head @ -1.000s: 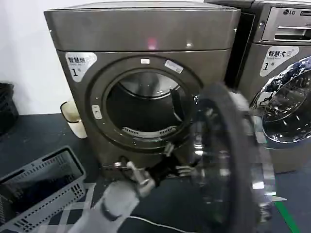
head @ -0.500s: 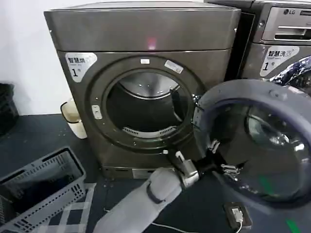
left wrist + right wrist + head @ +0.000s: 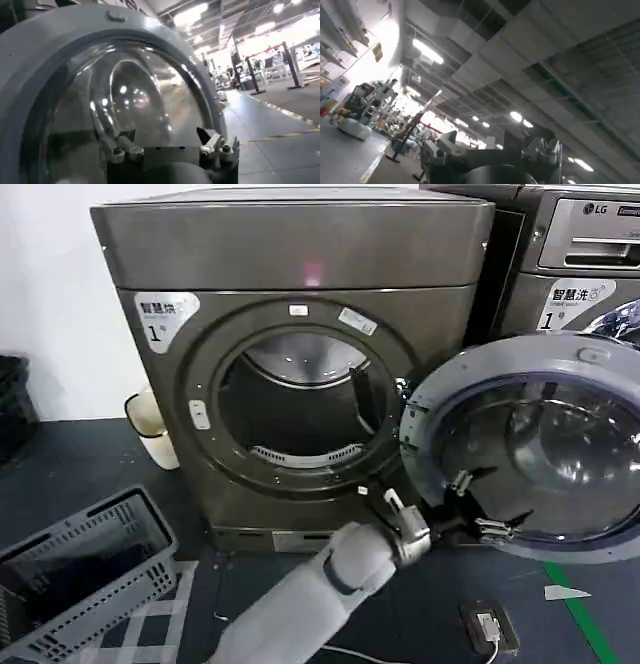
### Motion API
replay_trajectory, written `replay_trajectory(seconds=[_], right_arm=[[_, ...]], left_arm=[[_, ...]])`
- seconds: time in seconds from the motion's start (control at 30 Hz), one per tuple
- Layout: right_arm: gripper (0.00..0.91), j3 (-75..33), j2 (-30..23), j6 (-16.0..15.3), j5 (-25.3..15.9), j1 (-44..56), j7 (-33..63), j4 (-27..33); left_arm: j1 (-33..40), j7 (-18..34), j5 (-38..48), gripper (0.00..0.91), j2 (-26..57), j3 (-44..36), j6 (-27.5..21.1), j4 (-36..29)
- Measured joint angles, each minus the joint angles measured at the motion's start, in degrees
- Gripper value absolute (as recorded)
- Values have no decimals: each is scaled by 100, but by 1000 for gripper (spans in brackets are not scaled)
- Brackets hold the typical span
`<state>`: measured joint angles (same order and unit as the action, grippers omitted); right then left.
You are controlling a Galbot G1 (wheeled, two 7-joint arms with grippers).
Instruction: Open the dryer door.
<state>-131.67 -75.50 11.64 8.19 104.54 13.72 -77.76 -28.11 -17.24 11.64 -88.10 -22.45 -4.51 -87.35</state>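
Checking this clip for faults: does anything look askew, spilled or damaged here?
Nothing stands out. The dryer door is swung wide open, intact on its hinge, with the left gripper open against its inner face. A small device lies on the floor.

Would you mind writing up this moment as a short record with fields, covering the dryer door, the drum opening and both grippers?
dryer door: swung wide open, grey inner face toward the camera, hinged at the machine's right side
drum opening: uncovered, metal drum visible inside
left gripper: fingers spread, against the door's tinted glass, near the lower rim
right gripper: open, raised, pointing at the ceiling
laundry basket: on the floor to the machine's left
LG machine: to the right, behind the open door
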Motion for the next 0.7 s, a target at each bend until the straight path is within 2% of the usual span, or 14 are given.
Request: replay_trajectory(seconds=[0.17, 0.3, 0.4, 0.6, 0.7], right_arm=[[907, 18, -2, -119, 21, -39, -142, -59], [907, 32, 72, -245, 247, -94, -258, -51], [907, 123, 87, -483, 512, -158, -342, -123], [907, 255, 152, -655, 850, -265, -435, -347], [907, 320, 226, -768, 1015, -292, -493, -454]], left_arm=[[-118, -32, -182, 907, 55, 12, -130, -129], [-302, -128, -458, 907, 474, 167, -131, -569], [-455, -129, -488, 907, 1037, 367, -91, -924], [-833, -138, -569, 907, 2382, 819, 79, -1498], [-1130, -149, -1002, 907, 3139, 1128, 445, -1776]])
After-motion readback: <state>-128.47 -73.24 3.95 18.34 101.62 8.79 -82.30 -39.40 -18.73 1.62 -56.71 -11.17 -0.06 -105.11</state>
